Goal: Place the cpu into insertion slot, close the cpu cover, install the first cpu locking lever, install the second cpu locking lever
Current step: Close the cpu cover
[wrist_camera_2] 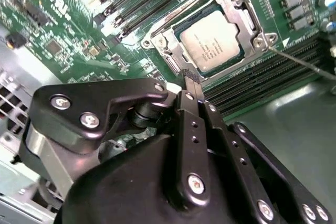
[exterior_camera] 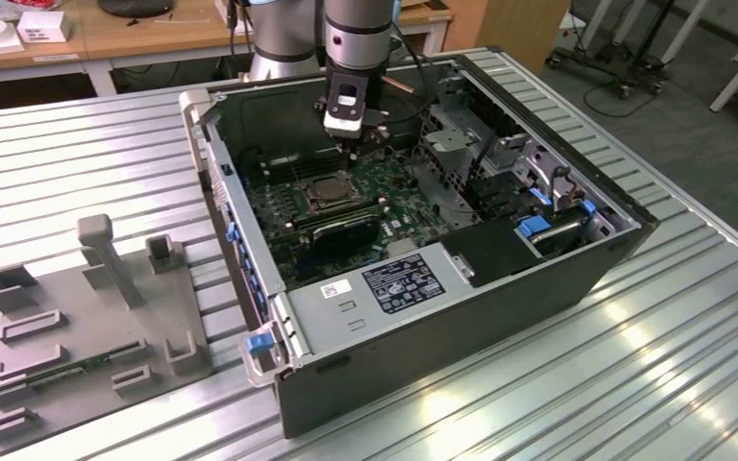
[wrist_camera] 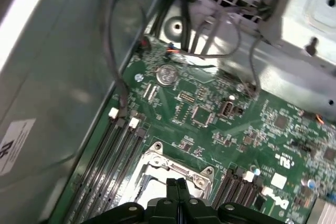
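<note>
We note a ribbed metal table point(exterior_camera: 676, 384) of long silvery slats, with glare on them. Beyond it a wooden desk point(exterior_camera: 151, 34) carries white boxes point(exterior_camera: 42, 26). Grey floor point(exterior_camera: 676, 106) at the exterior view's right, wheeled stand bases point(exterior_camera: 600, 72) on it.

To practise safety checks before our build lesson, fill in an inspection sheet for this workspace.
Surface: slatted metal table, carrying an open computer case.
Job's things: cpu sits in the insertion slot; cpu cover lies down over it; a thin lever sticks out sideways.
Clutter: grey fixture tray beside the case.
Grippers: gripper shut, nothing between its fingers, tips near the slot's edge.
Cables: dark cables along the case wall.
Surroundings: wooden desks behind.
</note>
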Robot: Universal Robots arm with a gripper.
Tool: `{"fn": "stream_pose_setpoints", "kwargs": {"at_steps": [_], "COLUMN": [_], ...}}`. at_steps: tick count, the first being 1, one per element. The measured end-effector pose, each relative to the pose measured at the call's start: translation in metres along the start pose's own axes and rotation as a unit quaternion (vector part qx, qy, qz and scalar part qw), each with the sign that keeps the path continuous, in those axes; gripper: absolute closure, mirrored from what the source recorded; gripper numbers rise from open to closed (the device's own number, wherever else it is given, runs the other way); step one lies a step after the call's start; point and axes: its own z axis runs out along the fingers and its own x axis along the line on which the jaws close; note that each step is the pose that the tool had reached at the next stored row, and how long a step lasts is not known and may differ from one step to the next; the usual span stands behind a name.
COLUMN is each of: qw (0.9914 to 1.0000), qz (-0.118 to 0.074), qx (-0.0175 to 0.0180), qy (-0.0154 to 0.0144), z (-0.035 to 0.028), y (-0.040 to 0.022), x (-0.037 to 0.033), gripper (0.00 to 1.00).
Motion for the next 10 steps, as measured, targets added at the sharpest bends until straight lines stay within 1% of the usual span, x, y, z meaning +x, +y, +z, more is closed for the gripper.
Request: {"fn": "stream_pose_setpoints", "kwargs": {"at_steps": [3, 5, 8, 10], "qw": [0.99964, 0.99895, 0.99736, 0.99589], "qz": [-0.027, -0.046, -0.073, -0.090], "qx": [-0.0001, -0.0002, -0.0003, -0.0004], "qy": [0.0014, 0.0024, 0.0038, 0.0048], "z": [0.0004, 0.0007, 0.0011, 0.0014], "y": [0.0000, 0.0000, -0.0001, -0.0001], "x": [0.0000, 0.0000, 0.0000, 0.0000], "gripper": [0.90, 0.90, 0.90, 0.90]}}
